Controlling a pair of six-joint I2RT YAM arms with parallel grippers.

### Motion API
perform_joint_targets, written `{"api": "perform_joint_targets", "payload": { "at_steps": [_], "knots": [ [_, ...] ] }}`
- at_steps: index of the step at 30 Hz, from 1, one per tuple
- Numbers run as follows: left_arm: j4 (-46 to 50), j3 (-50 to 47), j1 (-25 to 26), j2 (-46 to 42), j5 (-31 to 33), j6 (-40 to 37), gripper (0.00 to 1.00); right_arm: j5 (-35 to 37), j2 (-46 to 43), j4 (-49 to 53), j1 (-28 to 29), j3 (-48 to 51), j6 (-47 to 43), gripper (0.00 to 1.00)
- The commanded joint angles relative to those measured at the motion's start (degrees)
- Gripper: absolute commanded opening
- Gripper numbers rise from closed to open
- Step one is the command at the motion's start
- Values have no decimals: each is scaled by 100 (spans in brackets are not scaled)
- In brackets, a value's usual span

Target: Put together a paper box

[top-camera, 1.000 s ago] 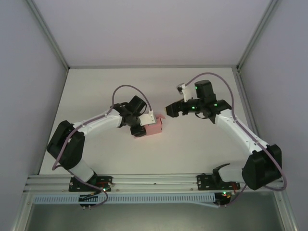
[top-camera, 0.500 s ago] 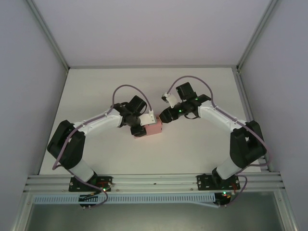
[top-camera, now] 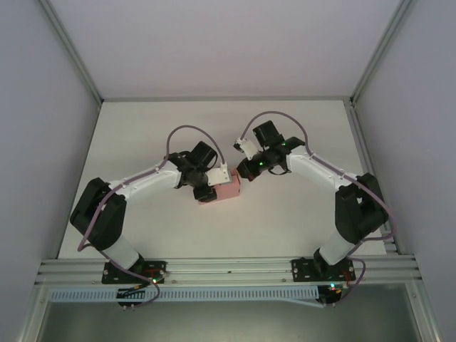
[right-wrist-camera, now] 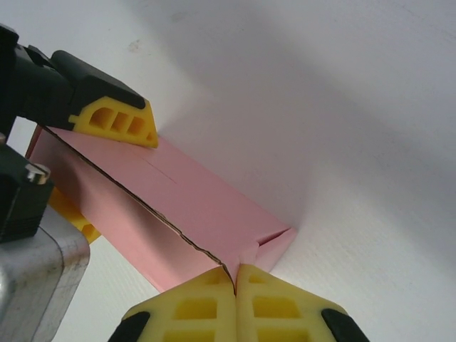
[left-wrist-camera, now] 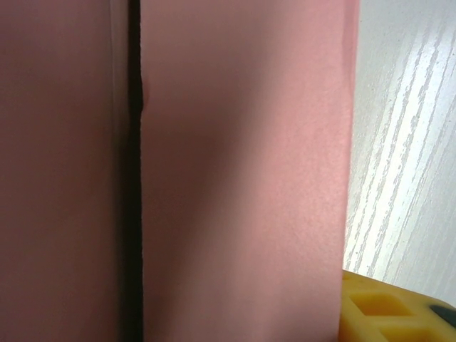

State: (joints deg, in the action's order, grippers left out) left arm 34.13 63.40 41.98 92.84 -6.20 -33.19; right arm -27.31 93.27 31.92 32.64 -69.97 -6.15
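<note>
At the middle of the worktop (top-camera: 142, 135), between the two arms, one paper box (top-camera: 229, 191) and two hands are counted. The box is of plain pink card, folded to a flat rectangular form, and a dark seam is noted along one long edge in both wrist views. Its long axis is laid roughly left to right, with one end toward each arm.

The left end is gripped by the left hand (top-camera: 208, 184). Its yellow fingers (right-wrist-camera: 117, 120) are set partly apart, one on each side of the box, and the card is clamped between them.

The right hand (top-camera: 243, 173) is fully closed, its two yellow pads (right-wrist-camera: 192, 306) pressed flat together. Their tips are placed against the right end of the box, at the corner where an end flap is folded in. Whether any card is caught between those pads cannot be told.
</note>
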Motion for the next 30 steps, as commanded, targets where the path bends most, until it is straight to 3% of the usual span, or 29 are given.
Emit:
{"api": "perform_joint_targets", "payload": {
  "at_steps": [1,8,11,15,23,30],
  "knots": [
    [6,156,-34,82,37,76,52,68,-119,151,122,-194,701,0],
    [-178,204,-47,160,70,128,52,-309,-430,-670,307,366,2864,0],
    [-186,274,-48,206,88,168,52,-151,-608,-1082,317,650,3291,1],
    [-192,316,-57,208,91,182,52,166,-702,-1045,330,866,2725,3],
    [-215,327,-52,198,81,233,53,927,-980,-2456,459,2078,2152,0],
    [-236,385,-60,118,110,214,55,1634,-1110,-2086,766,2005,1548,0]
  ]
}}
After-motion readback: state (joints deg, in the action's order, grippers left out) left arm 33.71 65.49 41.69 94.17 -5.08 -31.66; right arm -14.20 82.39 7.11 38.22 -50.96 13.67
